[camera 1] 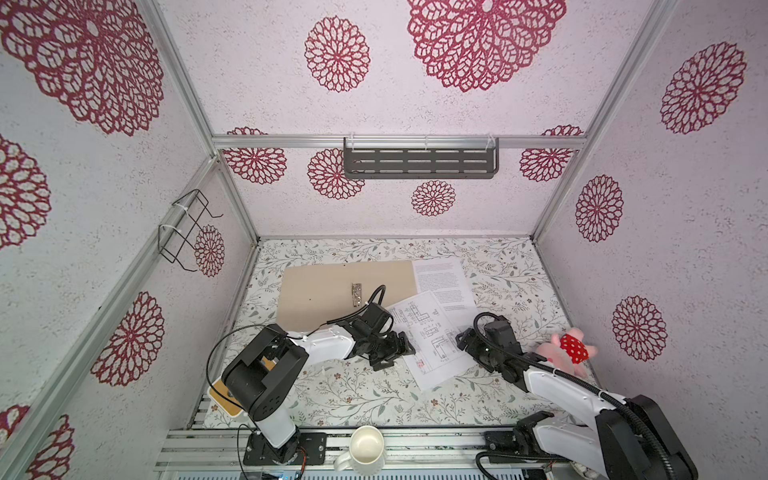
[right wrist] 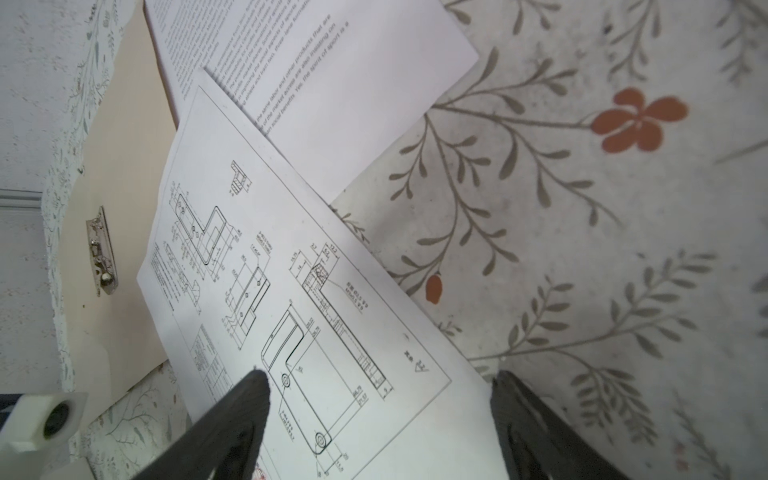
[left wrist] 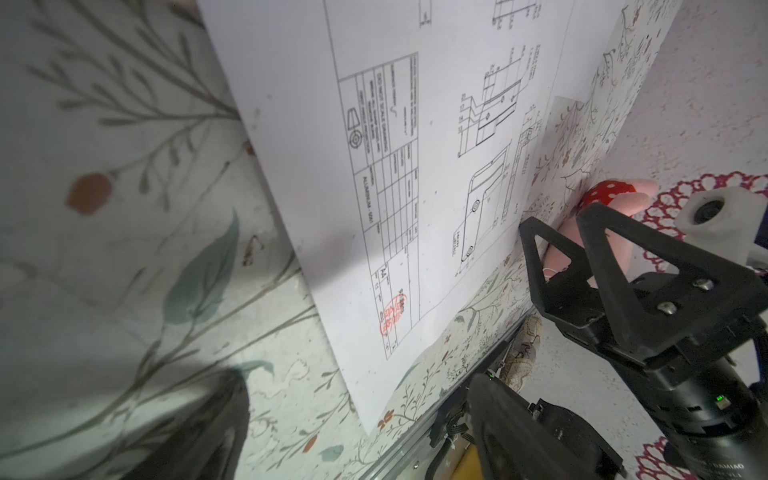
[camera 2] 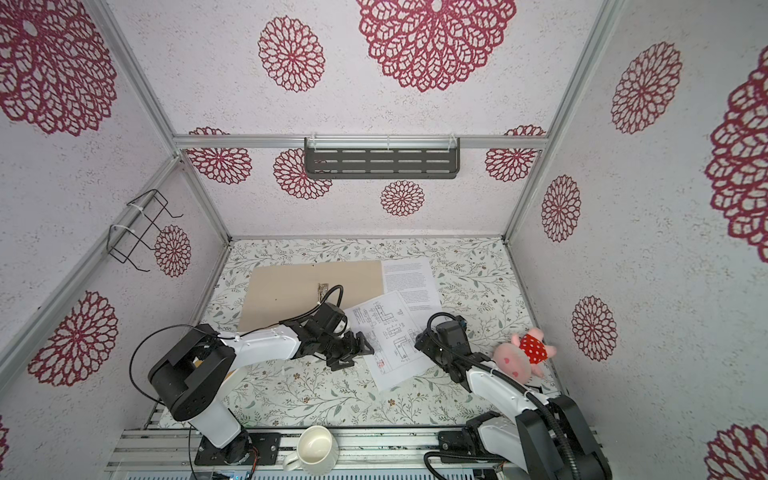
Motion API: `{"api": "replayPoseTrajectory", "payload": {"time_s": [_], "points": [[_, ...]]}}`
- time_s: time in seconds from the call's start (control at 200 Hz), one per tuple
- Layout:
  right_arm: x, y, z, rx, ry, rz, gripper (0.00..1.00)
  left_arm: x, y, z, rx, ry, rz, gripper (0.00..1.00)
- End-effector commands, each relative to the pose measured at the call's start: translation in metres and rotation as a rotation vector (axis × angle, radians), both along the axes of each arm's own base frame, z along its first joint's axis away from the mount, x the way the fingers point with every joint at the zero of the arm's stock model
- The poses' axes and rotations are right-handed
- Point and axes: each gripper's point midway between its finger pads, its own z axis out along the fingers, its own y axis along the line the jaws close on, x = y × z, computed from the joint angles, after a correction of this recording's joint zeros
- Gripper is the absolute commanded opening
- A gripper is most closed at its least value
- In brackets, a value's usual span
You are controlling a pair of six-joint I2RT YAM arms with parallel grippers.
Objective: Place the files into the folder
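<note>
both claws stand with jaws wide apart, holding nothing: left gripper [camera 1: 398, 353] at the 9 o'clock edge of the drawing sheet [camera 1: 436, 345], right gripper [right wrist: 380, 380] at its 3 o'clock edge, one finger over the paper, one over the cloth [right wrist: 582, 208]; whether they touch cannot be told. that sheet lies mid-table, its far corners lapping the text sheet [camera 1: 444, 282] at 1 o'clock and the open folder [camera 1: 324, 291] at 11 o'clock. such paper is likely light, limp and slick, lying flat with no lip to pinch; best taken at a side edge, buckled up gently, or it creases.
</note>
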Motion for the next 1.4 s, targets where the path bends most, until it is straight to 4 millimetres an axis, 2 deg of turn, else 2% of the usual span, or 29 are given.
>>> {"api": "replayPoseTrajectory", "payload": {"time_s": [0.0, 0.716, 1.396], "points": [[-0.033, -0.008, -0.03, 0.012, 0.149, -0.042, 0.85, -0.006, 0.002, -0.005, -0.009, 0.021, 0.022, 0.85], [-0.044, -0.008, -0.038, 0.023, 0.173, -0.061, 0.78, 0.001, -0.004, -0.018, -0.135, 0.02, 0.138, 0.71], [-0.046, -0.005, -0.039, 0.038, 0.179, -0.062, 0.77, 0.016, -0.008, 0.004, -0.213, -0.084, 0.178, 0.69]]}}
